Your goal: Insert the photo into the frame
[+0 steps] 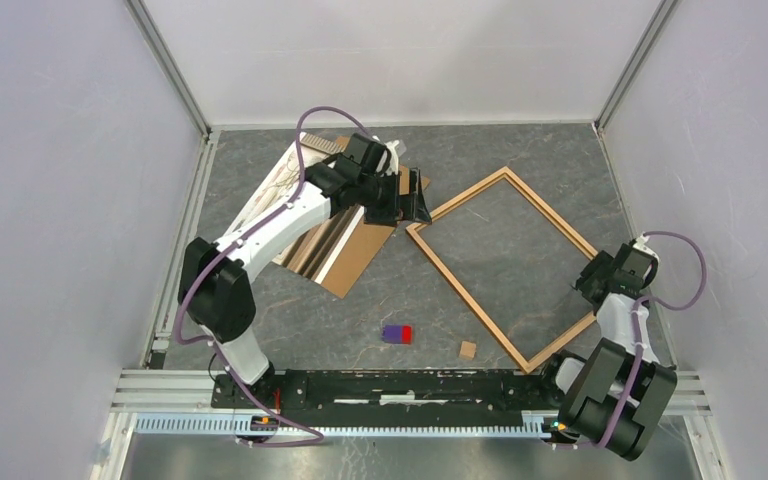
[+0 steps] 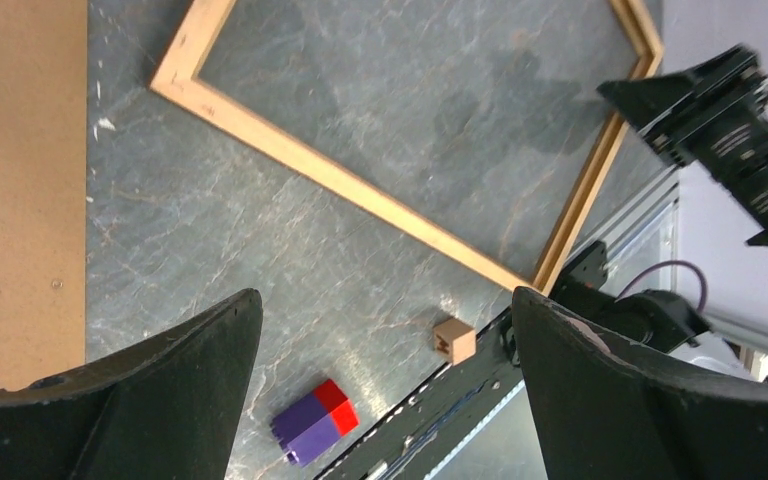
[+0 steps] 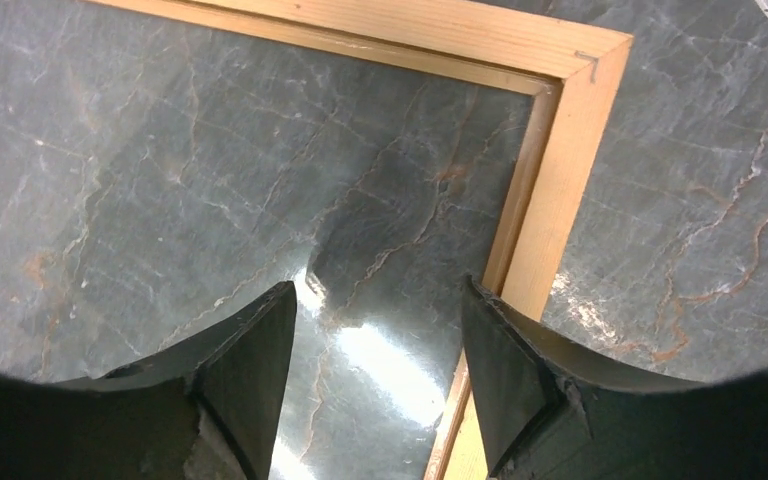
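Note:
The frame (image 1: 505, 265), thin light orange-brown wood, lies flat at centre right with bare table inside it. It also shows in the left wrist view (image 2: 360, 185) and, as one corner, in the right wrist view (image 3: 560, 120). The photo (image 1: 310, 245), glossy with brown stripes, lies at the left on the pile, partly hidden under my left arm. My left gripper (image 1: 412, 208) (image 2: 385, 310) is open and empty, above the gap between the pile and the frame's left corner. My right gripper (image 1: 588, 283) (image 3: 378, 290) is open and empty, low over the frame's right corner, one finger (image 3: 520, 370) above the rail.
A plain brown backing board (image 1: 360, 255) (image 2: 20, 200) lies under the photo, with a pale sheet (image 1: 275, 185) behind. A purple and red block (image 1: 397, 333) (image 2: 313, 420) and a small wooden cube (image 1: 468, 349) (image 2: 454, 340) sit near the front rail (image 1: 390, 385). Walls enclose three sides.

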`<action>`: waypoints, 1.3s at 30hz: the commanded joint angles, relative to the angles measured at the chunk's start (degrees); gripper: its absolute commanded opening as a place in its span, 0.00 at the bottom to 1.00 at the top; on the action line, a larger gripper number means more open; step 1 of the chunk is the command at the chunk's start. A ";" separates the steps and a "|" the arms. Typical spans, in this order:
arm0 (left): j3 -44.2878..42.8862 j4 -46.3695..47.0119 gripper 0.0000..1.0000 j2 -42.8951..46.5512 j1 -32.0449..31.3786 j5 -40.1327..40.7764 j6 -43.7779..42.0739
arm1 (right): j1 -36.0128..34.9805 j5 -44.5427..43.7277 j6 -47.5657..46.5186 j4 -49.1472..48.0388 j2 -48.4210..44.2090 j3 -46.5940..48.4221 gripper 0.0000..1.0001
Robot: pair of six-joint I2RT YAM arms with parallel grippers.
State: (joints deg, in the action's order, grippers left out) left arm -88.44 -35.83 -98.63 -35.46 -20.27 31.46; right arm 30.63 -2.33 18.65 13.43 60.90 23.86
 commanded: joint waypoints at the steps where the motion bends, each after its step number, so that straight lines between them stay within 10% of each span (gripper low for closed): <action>1: 4.23 3.27 1.00 0.93 -0.07 -2.50 -3.70 | 0.49 6.83 -4.10 0.98 -1.38 2.21 0.68; 17: 8.00 7.64 1.00 0.19 0.36 -7.77 0.39 | 6.27 -7.03 0.44 3.09 -6.43 -1.67 0.68; 39: 8.18 7.80 1.00 2.56 2.14 -2.61 -3.34 | 6.13 1.90 6.25 -16.40 6.39 -3.58 0.14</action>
State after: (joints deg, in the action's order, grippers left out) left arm -80.20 -29.82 -98.65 -33.45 -25.19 30.87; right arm 37.01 -2.44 22.22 -0.10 62.52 18.72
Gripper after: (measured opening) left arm 0.997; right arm 0.249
